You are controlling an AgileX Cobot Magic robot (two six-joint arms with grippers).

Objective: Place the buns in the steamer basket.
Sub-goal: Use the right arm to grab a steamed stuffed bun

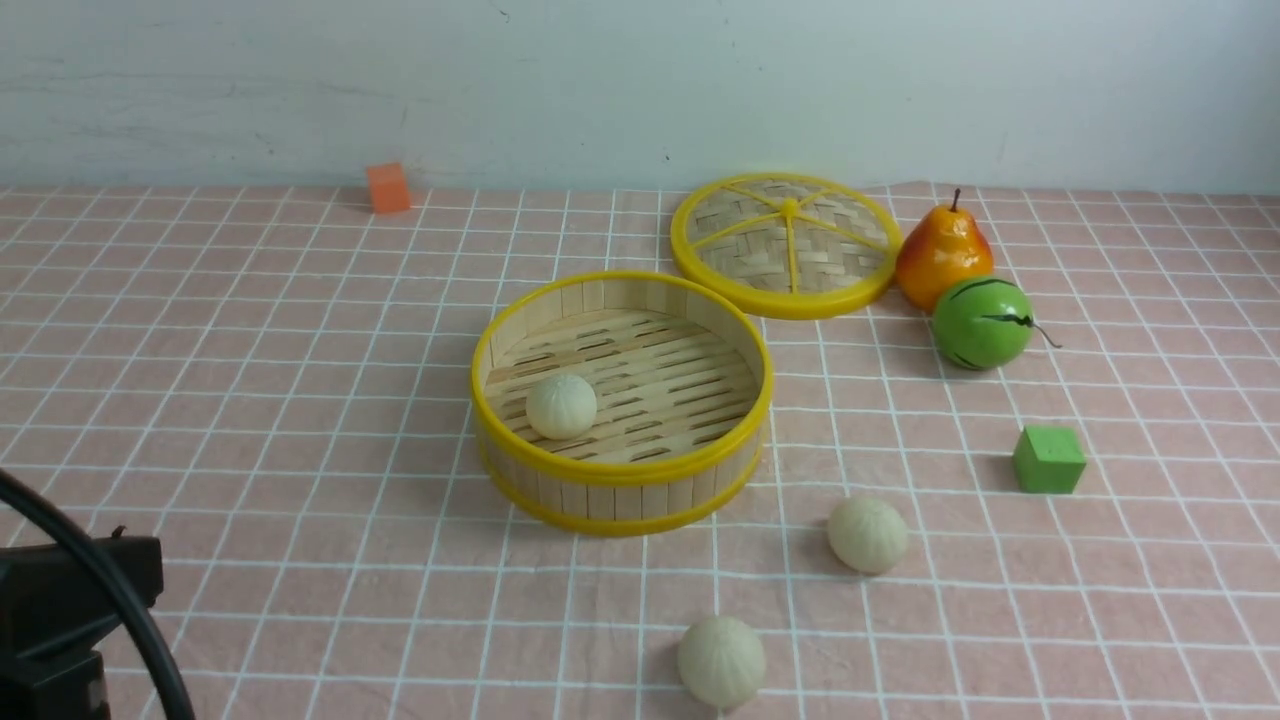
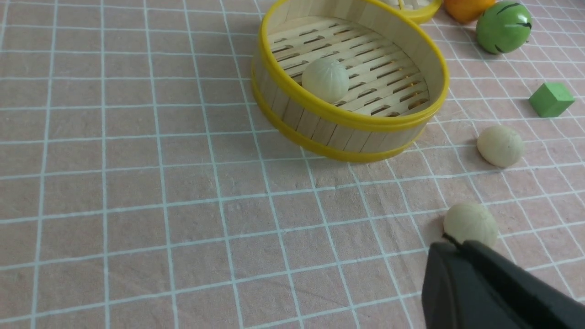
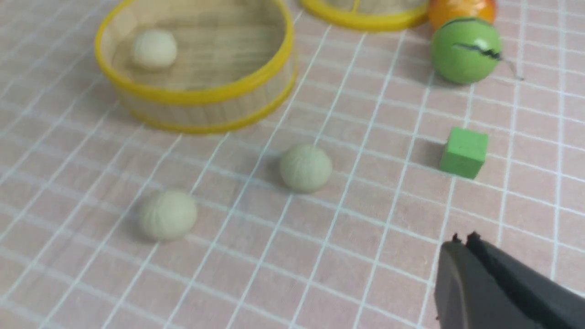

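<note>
At the near left corner: left arm (image 1: 60, 620) — black housing and a looped cable, cut off by the frame edge, with a broad stretch of bare cloth beyond it.
left gripper (image 2: 452, 242): black tapered jaws pressed together and empty. Its tips line up with the nearest bun in the wrist view, but they are well above it.
right gripper (image 3: 462, 240): black jaws closed tip to tip with nothing held, above bare cloth and apart from both loose buns.
tablecloth (image 1: 250, 450): pink fabric with a white grid, slightly wrinkled. The left half is open right up to the wall.
nearest bun (image 1: 721, 661): cream-white ball with faint pleated ridges, on the cloth close to the near edge.
second bun (image 1: 867, 534): same kind, on the cloth just beyond the first and to its right, near the basket wall but apart from it.
green cube (image 1: 1048, 459): matte and sharp-edged, lying to the right of the second bun.
steamer basket (image 1: 620, 470): round and deep, with upright bamboo slats, glossy yellow rims and a slatted floor.
third bun (image 1: 561, 406): inside the basket, on the left part of the floor.
green striped ball fruit (image 1: 982, 323): shiny, just beside the pear (image 1: 942, 252).
lid (image 1: 786, 245): flat woven disc with a yellow rim and spokes — it lies behind the basket.
orange cube (image 1: 388, 187): alone at the foot of the pale wall (image 1: 600, 80).
</note>
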